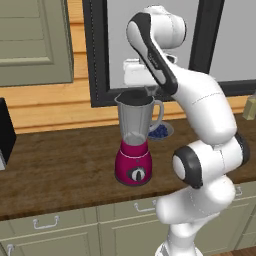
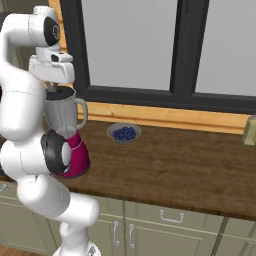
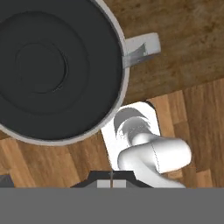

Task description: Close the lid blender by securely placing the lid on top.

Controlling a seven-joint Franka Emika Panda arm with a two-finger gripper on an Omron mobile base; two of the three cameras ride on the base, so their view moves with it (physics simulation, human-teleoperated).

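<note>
Looking down the hand view, you see the lid (image 3: pixel 41 65) seated in the blender (image 1: pixel 134 137) mouth, upper left of frame; gripper (image 3: pixel 111 180) fingers together, holding nothing, above it on the table (image 1: pixel 60 165).

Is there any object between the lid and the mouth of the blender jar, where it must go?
Nothing visible stands between them. In the hand view the dark lid already covers the mouth of the blender jar, inside its grey rim. The shut tool holds nothing. The bowl of blueberries sits apart on the counter.

Glossy white arm (image 1: pixel 207 107) with rounded dark joints.
</note>
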